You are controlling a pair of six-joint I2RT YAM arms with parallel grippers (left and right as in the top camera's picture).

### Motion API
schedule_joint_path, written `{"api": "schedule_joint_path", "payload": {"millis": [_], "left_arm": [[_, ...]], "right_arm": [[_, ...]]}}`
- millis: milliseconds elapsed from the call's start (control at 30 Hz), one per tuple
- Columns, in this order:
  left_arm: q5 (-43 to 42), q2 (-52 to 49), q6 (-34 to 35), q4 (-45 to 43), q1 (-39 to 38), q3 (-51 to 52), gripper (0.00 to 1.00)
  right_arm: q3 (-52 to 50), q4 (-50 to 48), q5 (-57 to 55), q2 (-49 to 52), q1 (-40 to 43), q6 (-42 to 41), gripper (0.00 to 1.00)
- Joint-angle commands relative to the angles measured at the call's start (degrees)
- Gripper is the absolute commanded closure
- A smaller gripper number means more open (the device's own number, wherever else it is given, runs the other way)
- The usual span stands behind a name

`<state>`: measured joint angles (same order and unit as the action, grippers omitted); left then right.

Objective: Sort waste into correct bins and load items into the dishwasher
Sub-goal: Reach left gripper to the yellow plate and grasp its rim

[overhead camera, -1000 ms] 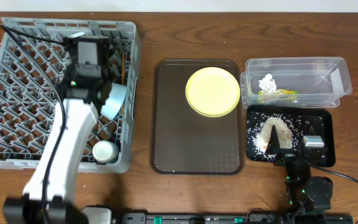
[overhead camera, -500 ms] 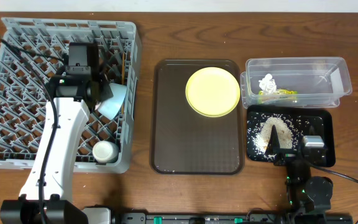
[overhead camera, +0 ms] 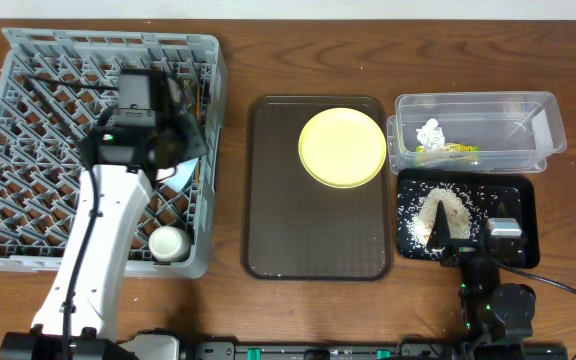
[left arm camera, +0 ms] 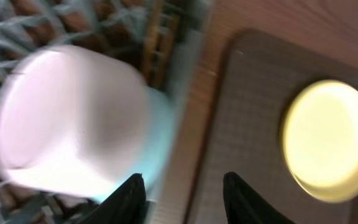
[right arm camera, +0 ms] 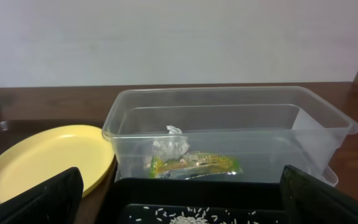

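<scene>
The pinkish-white bowl [left arm camera: 67,130] lies tipped against the light blue bowl [left arm camera: 160,146], by the right edge of the big grey plastic dish rack [overhead camera: 28,120]. The left gripper [left arm camera: 184,190] hangs beside them, fingers apart, holding nothing. The round yellow plate [overhead camera: 342,147] lies far right on the brown serving tray [overhead camera: 313,240], with lots of brown floor showing nearer. The right gripper [right arm camera: 179,202] is spread wide over the flat black tray's [overhead camera: 523,195] near edge.

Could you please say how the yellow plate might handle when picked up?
The yellow plate looks smooth and rigid: probably stiff, somewhat slippery. Lying flat on the brown tray, its low rim may be hard to grip.
</scene>
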<state>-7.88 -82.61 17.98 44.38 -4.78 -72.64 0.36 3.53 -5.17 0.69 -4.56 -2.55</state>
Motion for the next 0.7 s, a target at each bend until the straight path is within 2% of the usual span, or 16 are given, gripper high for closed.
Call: {"api": "schedule_joint_path", "payload": {"millis": [0,167,200,267,367,433,600,667], "left_arm": [[-2.2,-0.7,-1.8,-0.1,-4.1,0.3,0.57],[-2.2,-4.5,-1.6,-1.2,-11.9,0.3,0.53],[-2.2,-5.6,-1.1,-1.9,-13.3,0.3,0.5],[-2.2,-8.1,0.4,-4.0,-15.6,0.3,0.48],[-2.8,-12.4,4.7,-8.0,-16.9,0.4,0.41],[-6.6,-15.9,5.9,-12.5,-16.6,0.4,0.4],[-22.3,-24.9,8.1,-26.3,-15.9,0.4,0.39],[-23.1,-27.9,10.4,-29.3,-16.7,0.4,0.39]], "right_arm": [[0.0,0.2,-0.4,-0.3,0.4,-0.6,0.01],[0.0,0.2,-0.4,-0.3,0.4,-0.6,0.01],[0.0,0.2,-0.4,-0.3,0.4,-0.6,0.01],[0.0,0.1,-0.4,-0.3,0.4,-0.6,0.01],[0.0,0.1,-0.4,-0.3,0.4,-0.6,0.01],[0.0,0.1,-0.4,-0.3,0.4,-0.6,0.01],[0.0,0.2,-0.4,-0.3,0.4,-0.6,0.01],[0.0,0.2,-0.4,-0.3,0.4,-0.6,0.01]]}}
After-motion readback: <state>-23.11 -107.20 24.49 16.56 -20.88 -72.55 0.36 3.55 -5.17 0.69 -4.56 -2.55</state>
